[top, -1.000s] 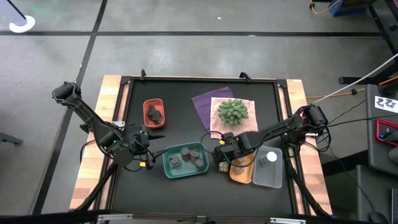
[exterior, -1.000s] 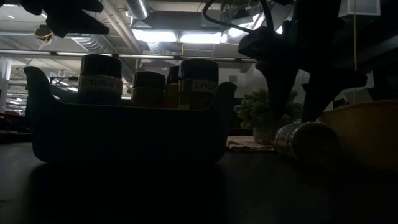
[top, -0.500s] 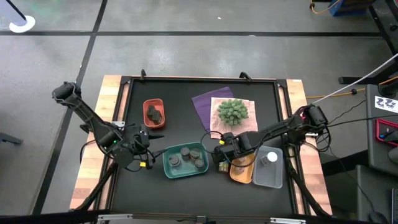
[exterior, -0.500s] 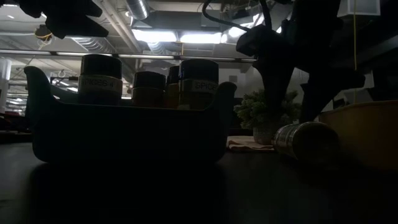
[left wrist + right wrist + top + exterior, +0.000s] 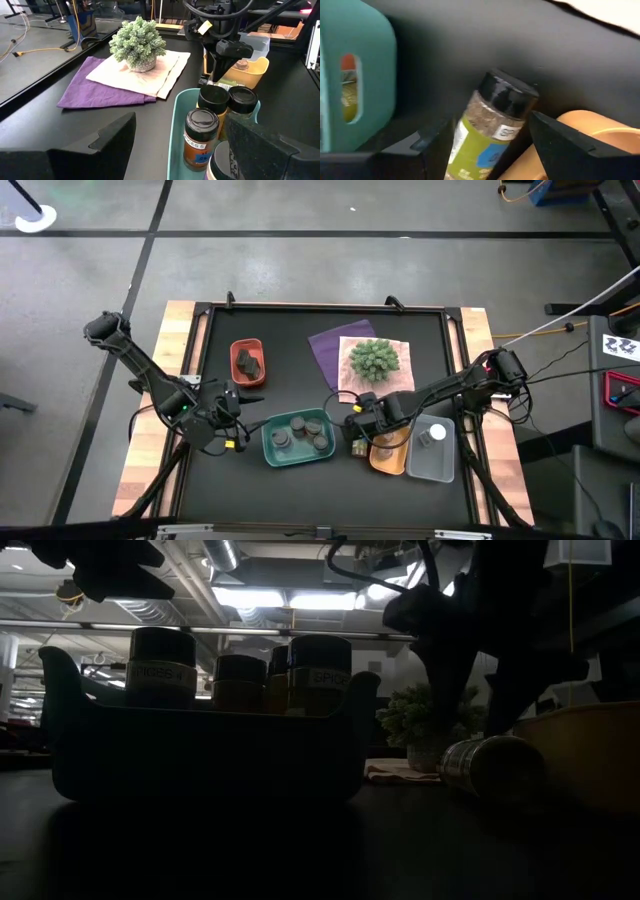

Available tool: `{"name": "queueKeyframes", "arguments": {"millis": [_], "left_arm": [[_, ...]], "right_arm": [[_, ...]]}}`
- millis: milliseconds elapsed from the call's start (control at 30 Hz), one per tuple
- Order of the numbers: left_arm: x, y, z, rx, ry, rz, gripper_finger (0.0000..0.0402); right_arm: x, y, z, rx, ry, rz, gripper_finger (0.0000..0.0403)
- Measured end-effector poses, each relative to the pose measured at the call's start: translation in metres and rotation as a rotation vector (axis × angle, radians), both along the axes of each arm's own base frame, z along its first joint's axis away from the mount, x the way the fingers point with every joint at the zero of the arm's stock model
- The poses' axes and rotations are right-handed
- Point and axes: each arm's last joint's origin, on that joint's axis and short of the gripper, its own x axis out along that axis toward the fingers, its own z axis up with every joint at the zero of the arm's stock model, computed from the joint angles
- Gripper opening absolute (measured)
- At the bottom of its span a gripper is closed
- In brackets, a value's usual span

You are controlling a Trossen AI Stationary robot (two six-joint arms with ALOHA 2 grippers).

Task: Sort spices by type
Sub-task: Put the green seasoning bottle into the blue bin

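Claw on the right arm [image 5: 357,430] hangs low over the black table [image 5: 300,340], its fingers spread wide on either side of a fallen spice jar [image 5: 487,127] without gripping it. That jar lies on its side on the table, black cap pointing away from the claw, in the gap between the teal tray [image 5: 268,442] and the orange tray [image 5: 385,463]. Left of the teal tray, the left claw [image 5: 238,408] waits well above the table, its fingers also parted and holding nothing.

Far behind, a purple cloth [image 5: 328,347] and a pale cloth [image 5: 400,375] lie overlapped, with a spiky green plant [image 5: 374,359] standing on them. The teal tray holds several upright dark-capped jars [image 5: 201,137] packed close together. A clear tray [image 5: 440,465] at the right, touching the orange one, holds a white-capped jar [image 5: 430,436]. A small red tray [image 5: 235,348] at the far left carries dark lumpy pieces [image 5: 249,362].
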Motion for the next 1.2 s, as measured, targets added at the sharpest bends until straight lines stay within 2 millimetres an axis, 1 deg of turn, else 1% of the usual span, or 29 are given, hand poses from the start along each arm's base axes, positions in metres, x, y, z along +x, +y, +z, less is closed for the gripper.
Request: {"name": "queueKeyframes", "arguments": {"millis": [133, 333, 600, 767, 1200], "left_arm": [[0.0, 0.0, 0.0, 0.0, 0.0, 0.0, 0.0287], [0.0, 0.0, 0.0, 0.0, 0.0, 0.0, 0.0287], [0.0, 0.0, 0.0, -0.002, 0.001, 0.002, 0.0287], [0.0, 0.0, -0.001, -0.014, 0.0, 0.007, 0.0287], [-0.001, 0.001, -0.002, -0.018, 0.009, 0.014, 0.0287]], "right_arm": [[-0.003, -0.001, -0.001, -0.01, 0.029, 0.0, 0.0253], [-0.002, -0.001, 0.0, -0.017, 0.014, -0.003, 0.0253], [0.005, 0.002, -0.016, -0.011, 0.038, 0.013, 0.0253], [0.008, 0.003, -0.021, -0.003, 0.035, 0.03, 0.0253], [0.009, 0.005, -0.022, 0.052, 0.046, 0.077, 0.0253]]}}
